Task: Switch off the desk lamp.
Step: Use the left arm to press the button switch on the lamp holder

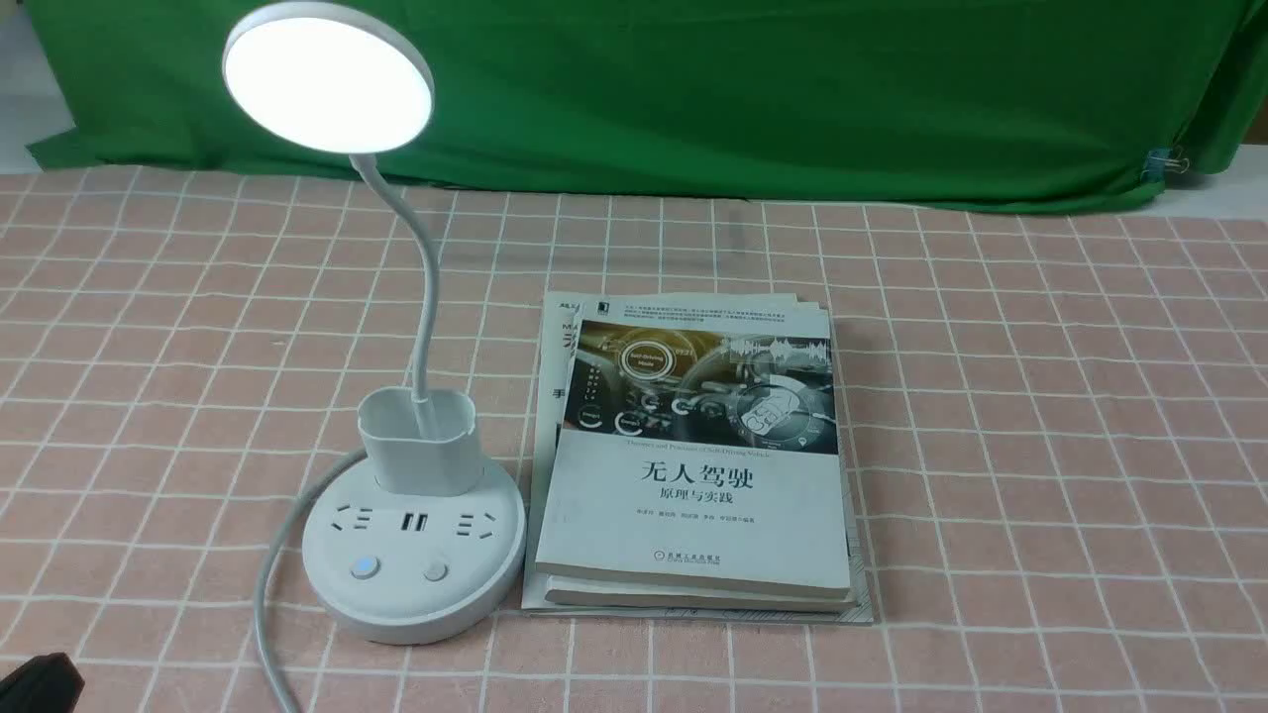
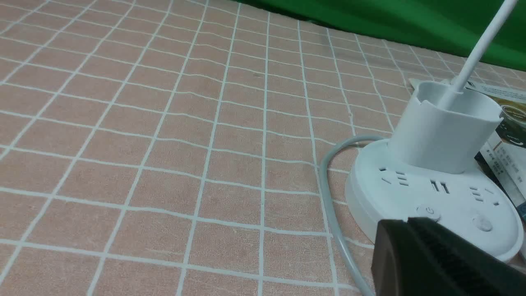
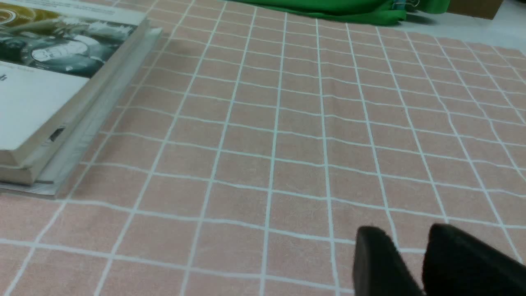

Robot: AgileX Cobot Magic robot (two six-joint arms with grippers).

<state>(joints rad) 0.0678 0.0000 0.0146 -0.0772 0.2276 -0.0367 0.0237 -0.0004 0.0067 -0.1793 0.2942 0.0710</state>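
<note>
The desk lamp stands at the front left of the table, and its round disc head (image 1: pixel 327 84) is lit. A thin neck runs down into the cup-shaped holder (image 1: pixel 421 441) on the round base (image 1: pixel 416 604). The base carries sockets and two buttons: the left button (image 1: pixel 364 567) glows blue and the right button (image 1: pixel 435 571) is plain. My left gripper (image 2: pixel 409 222) is shut and empty, its tips in the air well to the left of the base (image 2: pixel 370 197). My right gripper (image 3: pixel 404 231) hovers narrowly open and empty over bare cloth.
A stack of books (image 1: pixel 693 475) lies right beside the lamp base, and its edge shows in the right wrist view (image 3: pixel 61 107). The lamp's grey cable (image 1: pixel 282 555) curves off the base's left side to the table front. Green cloth (image 1: pixel 743 89) hangs at the back.
</note>
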